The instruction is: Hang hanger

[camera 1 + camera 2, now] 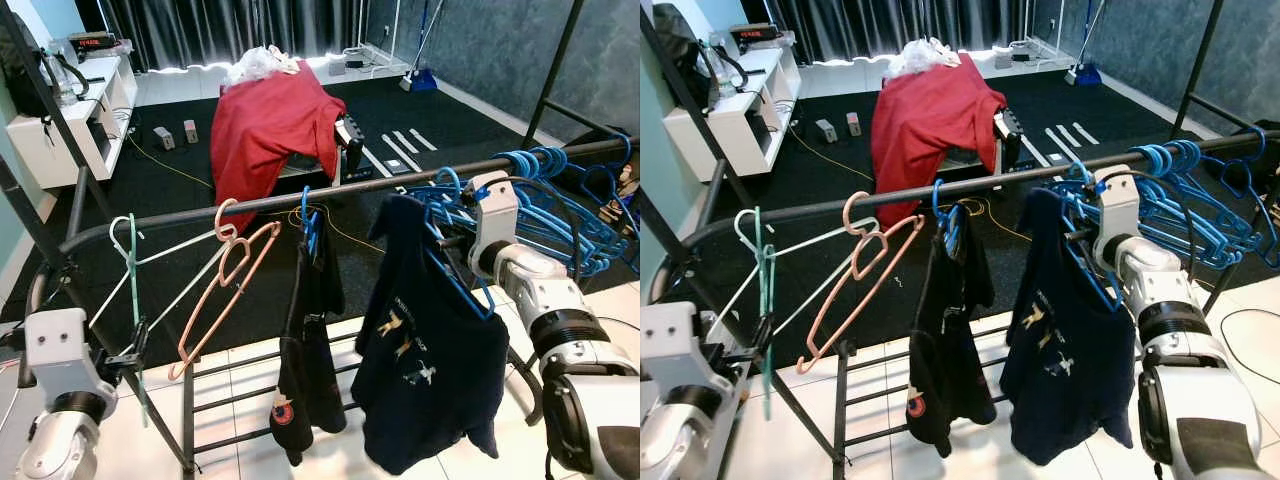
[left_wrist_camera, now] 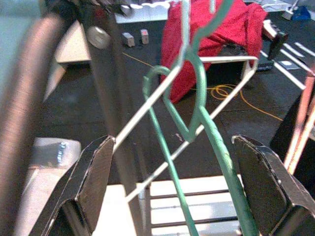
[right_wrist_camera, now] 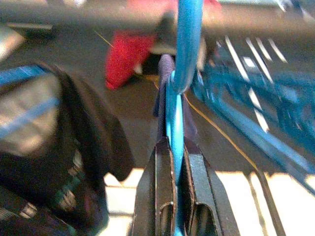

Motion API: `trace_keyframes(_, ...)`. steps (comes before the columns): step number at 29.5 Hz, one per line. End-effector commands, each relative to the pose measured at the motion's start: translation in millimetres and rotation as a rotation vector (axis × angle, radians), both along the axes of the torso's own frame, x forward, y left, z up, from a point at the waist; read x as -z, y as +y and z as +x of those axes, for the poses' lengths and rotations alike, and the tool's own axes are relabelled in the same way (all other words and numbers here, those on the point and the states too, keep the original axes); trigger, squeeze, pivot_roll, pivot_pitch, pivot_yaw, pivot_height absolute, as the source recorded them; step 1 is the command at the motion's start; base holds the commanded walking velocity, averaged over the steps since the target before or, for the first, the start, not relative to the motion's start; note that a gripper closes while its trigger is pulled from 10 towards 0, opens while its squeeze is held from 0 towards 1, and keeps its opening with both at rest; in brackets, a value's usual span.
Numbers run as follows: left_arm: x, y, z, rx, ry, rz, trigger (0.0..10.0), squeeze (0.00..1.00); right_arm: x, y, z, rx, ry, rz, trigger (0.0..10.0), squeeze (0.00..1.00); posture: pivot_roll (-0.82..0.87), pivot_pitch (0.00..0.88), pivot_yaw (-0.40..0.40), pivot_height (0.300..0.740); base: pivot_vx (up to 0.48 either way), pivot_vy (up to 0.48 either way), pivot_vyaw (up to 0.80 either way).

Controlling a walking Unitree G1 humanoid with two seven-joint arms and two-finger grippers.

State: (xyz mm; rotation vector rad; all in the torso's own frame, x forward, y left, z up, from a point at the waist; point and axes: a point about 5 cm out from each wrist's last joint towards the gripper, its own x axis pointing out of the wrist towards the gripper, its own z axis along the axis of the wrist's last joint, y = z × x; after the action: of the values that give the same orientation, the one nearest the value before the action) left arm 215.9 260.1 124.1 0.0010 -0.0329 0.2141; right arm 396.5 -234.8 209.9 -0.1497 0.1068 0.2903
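White tile floor [image 1: 240,350] underfoot, black carpet beyond. Left gripper [image 2: 172,191] low beside rack, fingers spread wide around green hanger [image 1: 133,300], not touching; white hanger [image 1: 165,262] crosses it. Right gripper [image 3: 176,177] clamped on blue hanger [image 3: 184,44] carrying navy shirt [image 1: 425,370], hook at black rail [image 1: 260,203]; fingertips partly visible in eye views. Pink hanger [image 1: 225,290], second dark shirt [image 1: 305,350], blue hanger bunch [image 1: 560,200] on rail. Farther back, red cloth [image 1: 270,120] covers object, shape unclear.
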Motion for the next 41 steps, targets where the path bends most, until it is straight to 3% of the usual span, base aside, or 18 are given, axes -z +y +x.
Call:
trace_keyframes(1,-2,9.5,-5.7,-0.034,0.015,0.021,10.0,0.0,-38,10.6,5.1,-0.066,-0.156,0.017,0.0,0.0,0.2,0.0,0.048,0.74,0.0,0.0,0.0)
trace_keyframes(8,0,11.2,-10.8,-0.034,0.04,0.03,10.0,0.0,-38,4.5,7.9,-0.002,-0.131,-0.013,0.0,0.0,0.22,0.0,0.054,0.74,0.0,0.0,0.0)
trace_keyframes(18,-8,13.2,-26.5,-0.035,0.08,0.052,10.0,0.0,-4,-3.5,9.1,0.143,0.099,-0.095,0.5,0.0,0.27,0.024,0.061,0.74,0.0,0.0,0.0)
trace_keyframes(19,-10,13.6,-27.3,-0.034,0.081,0.058,10.0,0.0,3,-4.2,7.9,0.155,0.142,-0.089,1.9,0.0,0.27,0.025,0.063,0.74,0.0,0.0,0.0)
trace_keyframes(21,-10,13.6,-27.3,-0.034,0.081,0.058,10.0,0.0,3,-4.2,7.9,0.155,0.142,-0.089,1.9,0.0,0.27,0.025,0.063,0.74,0.0,0.0,0.0)
trace_keyframes(22,-12,13.6,-26.6,-0.031,0.079,0.063,10.0,0.0,11,-3.3,6.0,0.151,0.191,-0.075,3.1,0.0,0.27,0.022,0.065,0.74,0.0,0.0,0.0)
trace_keyframes(23,-12,13.6,-26.6,-0.031,0.079,0.063,10.0,0.0,11,-3.3,6.0,0.151,0.191,-0.075,3.1,0.0,0.27,0.022,0.065,0.74,0.0,0.0,0.0)
trace_keyframes(24,-14,13.0,-25.0,-0.027,0.075,0.067,10.0,0.0,19,-2.4,4.0,0.143,0.232,-0.068,4.7,0.0,0.26,0.019,0.066,0.74,0.0,0.0,0.0)
trace_keyframes(25,-14,13.0,-25.0,-0.027,0.075,0.067,10.0,0.0,19,-2.4,4.0,0.143,0.232,-0.068,4.7,0.0,0.26,0.019,0.066,0.74,0.0,0.0,0.0)
trace_keyframes(26,-16,10.6,-21.0,-0.016,0.065,0.07,10.0,0.0,27,0.2,1.9,0.118,0.266,-0.062,10.0,0.0,0.25,0.007,0.063,0.74,0.0,0.0,0.0)
trace_keyframes(27,-18,8.8,-18.2,-0.007,0.054,0.073,10.0,0.0,31,2.2,0.6,0.097,0.28,-0.063,10.0,0.23,0.25,0.007,0.063,0.74,0.0,0.0,0.0)
trace_keyframes(28,-18,8.8,-18.2,-0.007,0.054,0.073,10.0,0.0,31,2.2,0.6,0.097,0.28,-0.063,10.0,0.23,0.25,0.007,0.063,0.74,0.0,0.0,0.0)
trace_keyframes(29,-22,8.0,-15.2,-0.002,0.041,0.082,10.0,0.0,34,4.6,-0.2,0.071,0.285,-0.053,10.0,1.0,0.23,0.0,0.057,0.74,0.0,0.0,0.0)
trace_keyframes(31,-26,9.6,-12.5,-0.007,0.024,0.086,10.0,0.0,36,6.3,-1.0,0.048,0.285,-0.032,10.0,1.0,0.23,0.0,0.049,0.74,0.0,0.0,0.0)
trace_keyframes(34,-47,28.8,-11.0,-0.045,-0.035,0.113,10.0,0.0,40,3.0,-5.5,-0.011,0.276,0.035,10.0,1.0,0.21,0.0,0.031,0.74,0.0,0.0,0.0)
trace_keyframes(36,-63,40.5,-13.6,0.007,-0.059,0.116,10.0,0.0,45,-4.6,-12.7,-0.073,0.26,0.076,10.0,1.0,0.19,0.0,0.015,0.74,0.0,0.0,0.0)
trace_keyframes(40,-68,43.5,-16.1,0.064,-0.059,0.108,10.0,0.0,48,-8.8,-17.6,-0.109,0.249,0.091,10.0,1.0,0.18,0.0,0.01,0.74,0.0,0.0,0.0)
trace_keyframes(41,-71,45.4,-20.2,0.151,-0.038,0.105,10.0,0.0,50,-12.2,-23.5,-0.149,0.228,0.117,10.0,1.0,0.17,0.0,0.005,0.74,0.0,0.0,0.0)
